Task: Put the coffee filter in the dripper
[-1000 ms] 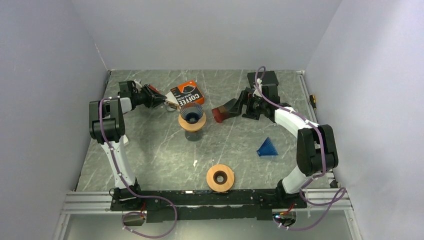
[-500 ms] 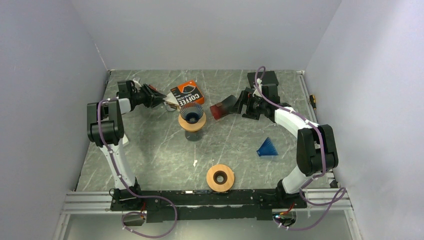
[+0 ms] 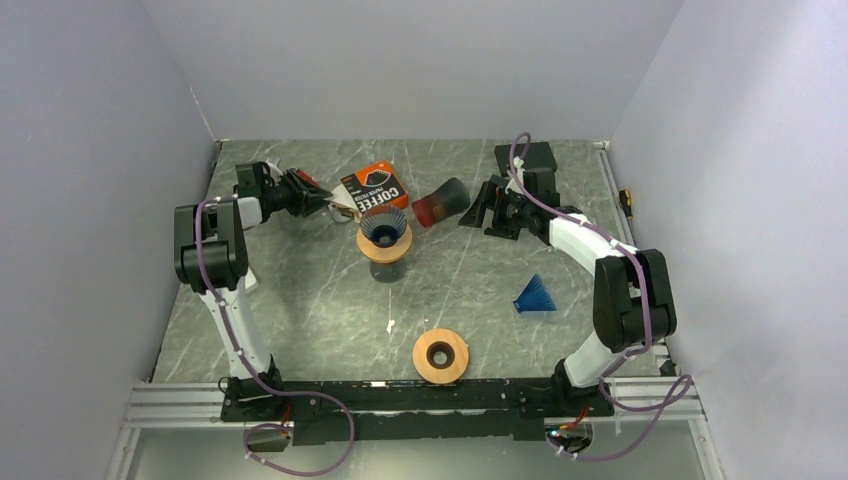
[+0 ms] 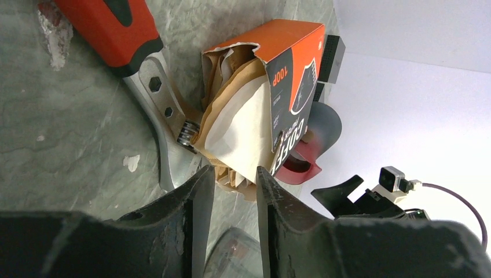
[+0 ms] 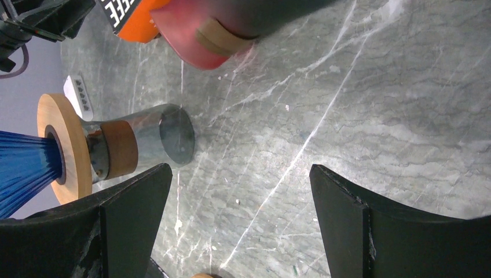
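- Left gripper: jaws narrow, with the edge of a brown coffee filter between the tips. I cannot tell if it is pinched.
- The filter sits in the orange box, at about 10 o'clock from the dripper.
- Right gripper: jaws spread wide, holding nothing.

Filter box orange, black panel; filters tan, white; dripper blue; table grey, white-veined.

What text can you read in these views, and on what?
"COFFEE": top face of the orange box, top view.
"100P": the box's side, left wrist view.
"FFEE": cut-off corner of the box, right wrist view.
Smaller print on the box: "PAPER FILTER", top view.
Nothing else carries text.
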Robot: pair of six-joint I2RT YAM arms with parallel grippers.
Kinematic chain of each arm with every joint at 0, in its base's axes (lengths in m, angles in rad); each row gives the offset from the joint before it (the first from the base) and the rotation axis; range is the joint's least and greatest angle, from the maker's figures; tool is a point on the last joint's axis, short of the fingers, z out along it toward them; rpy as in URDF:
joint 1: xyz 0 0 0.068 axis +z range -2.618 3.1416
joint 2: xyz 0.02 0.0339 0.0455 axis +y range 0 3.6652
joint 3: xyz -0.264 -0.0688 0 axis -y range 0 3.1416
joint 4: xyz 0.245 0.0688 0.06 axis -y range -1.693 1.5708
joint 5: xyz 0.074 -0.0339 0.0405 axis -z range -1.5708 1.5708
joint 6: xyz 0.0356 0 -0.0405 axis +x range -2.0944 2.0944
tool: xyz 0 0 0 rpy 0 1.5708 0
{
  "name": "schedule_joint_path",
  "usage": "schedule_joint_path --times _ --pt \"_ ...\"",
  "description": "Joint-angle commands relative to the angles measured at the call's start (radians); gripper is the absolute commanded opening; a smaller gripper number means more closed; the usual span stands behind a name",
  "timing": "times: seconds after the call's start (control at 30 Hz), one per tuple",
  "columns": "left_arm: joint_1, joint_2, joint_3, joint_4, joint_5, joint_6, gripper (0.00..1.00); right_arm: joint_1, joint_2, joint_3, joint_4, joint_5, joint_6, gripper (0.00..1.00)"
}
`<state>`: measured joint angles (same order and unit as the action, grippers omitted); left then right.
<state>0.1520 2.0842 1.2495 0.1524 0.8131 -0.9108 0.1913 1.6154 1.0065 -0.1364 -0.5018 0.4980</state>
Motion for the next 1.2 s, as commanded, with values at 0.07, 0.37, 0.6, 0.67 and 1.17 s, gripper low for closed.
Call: schedule_joint_path --times 0.07,0.37,0.6,0.67,1.17 --pt "0.002 0.014 0.052 0.017 -0.010 0.012 0.38 -0.003 -0.015 0.024 -0.006 0.017 -0.025 0.94" --pt "0.001 0.050 0.044 0.076 -0.017 -0.023 0.47 -0.004 -0.017 0.018 0.000 0.019 -0.022 0.94" --pt "0.000 0.068 0.054 0.095 -0.016 -0.034 0.44 -0.003 -0.011 0.023 -0.002 0.015 -0.023 0.94" --pt "0.001 0.068 0.058 0.099 -0.016 -0.036 0.41 -0.003 -0.012 0.022 -0.004 0.015 -0.024 0.94" --pt "-0.005 -0.048 -0.007 0.026 -0.063 0.018 0.42 -0.003 -0.008 0.018 0.004 0.011 -0.022 0.94"
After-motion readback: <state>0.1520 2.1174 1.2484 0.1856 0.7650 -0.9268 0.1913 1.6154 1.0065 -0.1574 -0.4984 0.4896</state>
